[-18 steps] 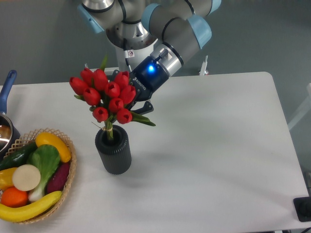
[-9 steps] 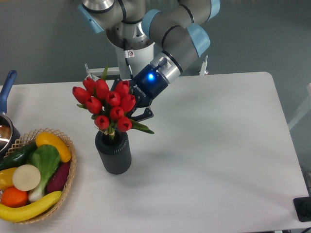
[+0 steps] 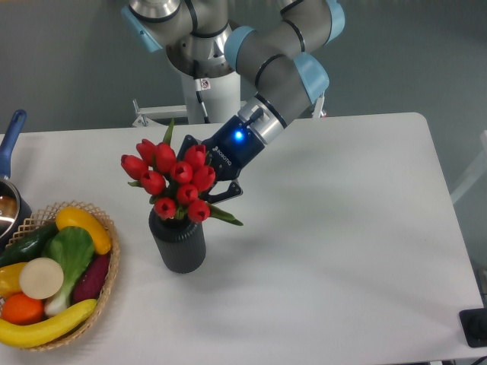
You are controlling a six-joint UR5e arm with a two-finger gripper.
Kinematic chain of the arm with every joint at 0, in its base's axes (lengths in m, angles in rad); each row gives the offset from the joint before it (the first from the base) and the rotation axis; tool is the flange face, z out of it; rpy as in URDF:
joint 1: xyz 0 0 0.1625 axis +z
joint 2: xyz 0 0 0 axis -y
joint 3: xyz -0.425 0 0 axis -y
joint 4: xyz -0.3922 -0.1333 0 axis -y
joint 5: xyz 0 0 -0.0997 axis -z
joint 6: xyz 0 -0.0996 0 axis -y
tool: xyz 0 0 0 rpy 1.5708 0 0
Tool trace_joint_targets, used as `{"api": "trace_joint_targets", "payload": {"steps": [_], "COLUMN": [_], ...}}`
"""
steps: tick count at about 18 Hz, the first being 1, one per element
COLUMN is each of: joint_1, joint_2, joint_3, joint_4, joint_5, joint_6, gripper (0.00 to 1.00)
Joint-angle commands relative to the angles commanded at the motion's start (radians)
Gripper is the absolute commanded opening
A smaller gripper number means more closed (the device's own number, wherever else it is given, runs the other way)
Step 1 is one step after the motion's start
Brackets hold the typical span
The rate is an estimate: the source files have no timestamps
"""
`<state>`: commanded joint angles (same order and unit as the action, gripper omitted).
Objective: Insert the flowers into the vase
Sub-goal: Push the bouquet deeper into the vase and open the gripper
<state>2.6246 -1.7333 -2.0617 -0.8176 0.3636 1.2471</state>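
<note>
The flowers stand with their stems down in the mouth of the vase, which sits on the white surface beside a fruit basket. The pincer reaches in behind the buds, largely hidden, so whether its fingers are clamped on the bunch cannot be told.

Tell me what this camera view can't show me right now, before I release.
- End effector fingertips: behind the flowers, so the grip can't be judged.
- Stems: hidden by blooms and the vase rim; depth inside unknown.
- Pot: cut off by the left edge.
- Black object: cut off at the right edge.

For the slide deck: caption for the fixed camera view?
Gripper holds red tulips with stems down in the dark vase, fruit basket alongside.
</note>
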Motion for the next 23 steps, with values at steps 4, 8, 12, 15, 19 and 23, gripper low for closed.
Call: {"api": "trace_joint_targets", "payload": {"steps": [4, 8, 12, 15, 19, 23], "joint_1": [-0.003, -0.012, -0.025, -0.026, -0.026, -0.025], "joint_2": [-0.018, -0.025, -0.037, -0.041, -0.041, -0.035], "joint_3": [-0.002, 0.0, 0.003, 0.0, 0.0, 0.006], "joint_4": [0.0, 0.0, 0.002, 0.0, 0.0, -0.002], "joint_5": [0.002, 0.015, 0.051, 0.051, 0.051, 0.051], "joint_6": [0.014, 0.014, 0.034, 0.055, 0.054, 0.058], "gripper": [0.41, 0.44, 0.62, 0.76, 0.76, 0.96]}}
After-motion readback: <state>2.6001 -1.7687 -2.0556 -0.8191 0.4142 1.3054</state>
